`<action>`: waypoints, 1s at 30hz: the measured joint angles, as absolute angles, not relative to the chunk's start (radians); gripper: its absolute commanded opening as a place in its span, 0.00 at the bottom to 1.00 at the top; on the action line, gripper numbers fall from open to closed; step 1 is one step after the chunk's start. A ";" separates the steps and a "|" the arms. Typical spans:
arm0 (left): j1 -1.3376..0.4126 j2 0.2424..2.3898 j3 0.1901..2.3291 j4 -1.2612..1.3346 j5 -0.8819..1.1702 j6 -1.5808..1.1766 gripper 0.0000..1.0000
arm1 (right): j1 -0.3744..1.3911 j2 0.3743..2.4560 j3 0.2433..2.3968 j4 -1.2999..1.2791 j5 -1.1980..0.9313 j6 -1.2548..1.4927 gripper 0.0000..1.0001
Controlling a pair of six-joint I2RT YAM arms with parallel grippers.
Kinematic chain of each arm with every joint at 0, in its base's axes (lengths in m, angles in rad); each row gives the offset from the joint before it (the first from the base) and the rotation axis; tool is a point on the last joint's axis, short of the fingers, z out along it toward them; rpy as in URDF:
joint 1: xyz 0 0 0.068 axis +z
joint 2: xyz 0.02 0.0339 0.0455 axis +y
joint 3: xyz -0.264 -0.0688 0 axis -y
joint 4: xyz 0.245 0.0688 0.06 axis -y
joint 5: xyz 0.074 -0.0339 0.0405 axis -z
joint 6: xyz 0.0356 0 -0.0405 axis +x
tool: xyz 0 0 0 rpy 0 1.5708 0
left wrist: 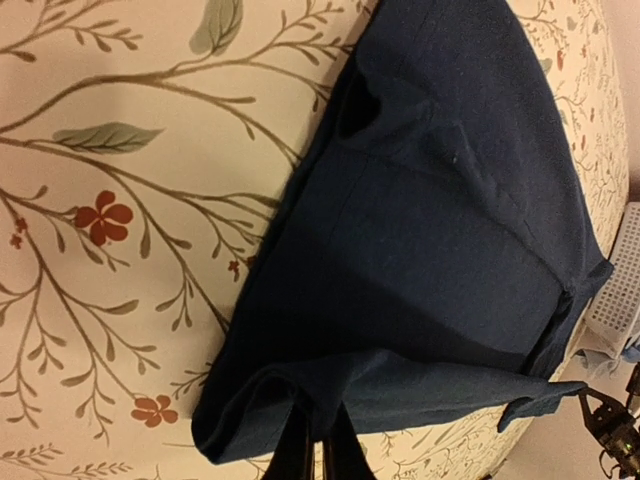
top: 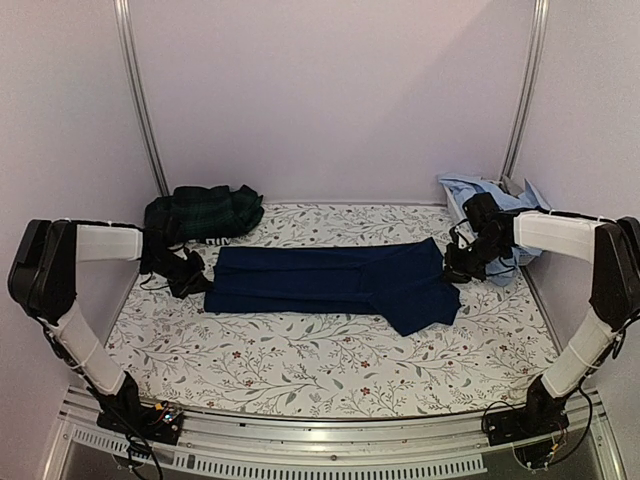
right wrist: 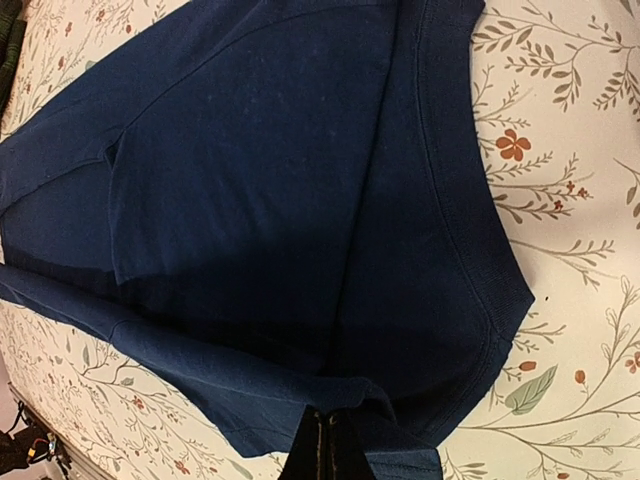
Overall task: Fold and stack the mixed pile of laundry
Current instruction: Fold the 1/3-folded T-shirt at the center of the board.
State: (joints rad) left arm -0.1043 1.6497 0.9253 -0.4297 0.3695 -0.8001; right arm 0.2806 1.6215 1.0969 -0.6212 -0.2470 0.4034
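Two units engaged: left gripper (top: 190, 283) and right gripper (top: 458, 268), each clamped on one end of the navy T-shirt (top: 330, 280), which lies lengthwise across the table (top: 300, 360). Step: folding, seemingly. Next: let go of both ends. Plaid piece (top: 205, 212) and light blue shirts (top: 485, 190) lie behind.

**Three views, one shared garment**

The table is seen by the top external camera from above and behind the left arm's base (top: 135, 415) and the right arm's base (top: 520, 425). It faces the back wall (top: 330, 100) from far enough that the whole floral sheet (top: 330, 360) is taken in. The left wrist view is held close over the sheet's left part, directed rightward along the navy T-shirt (top: 330, 280). The right wrist view is held equally close at the opposite end, directed leftward. The shirt and the vine print are shared by all three views.
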 measured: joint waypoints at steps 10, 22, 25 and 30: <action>-0.102 1.723 0.997 -0.424 0.369 -0.775 0.00 | 0.244 1.726 1.174 -0.619 -0.255 0.353 0.00; -0.097 1.773 1.003 -0.422 0.362 -0.771 0.00 | 0.241 1.839 1.252 -0.600 -0.290 0.324 0.00; -0.097 1.783 1.011 -0.422 0.361 -0.770 0.00 | 0.241 1.856 1.254 -0.595 -0.290 0.319 0.00; -0.096 1.800 1.021 -0.417 0.361 -0.770 0.00 | 0.241 1.876 1.259 -0.595 -0.290 0.312 0.00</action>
State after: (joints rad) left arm -0.0959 1.8004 1.0206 -0.4171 0.3614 -0.7700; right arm 0.2405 1.8755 1.2591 -0.5945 -0.2901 0.3119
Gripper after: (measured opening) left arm 0.006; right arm 0.006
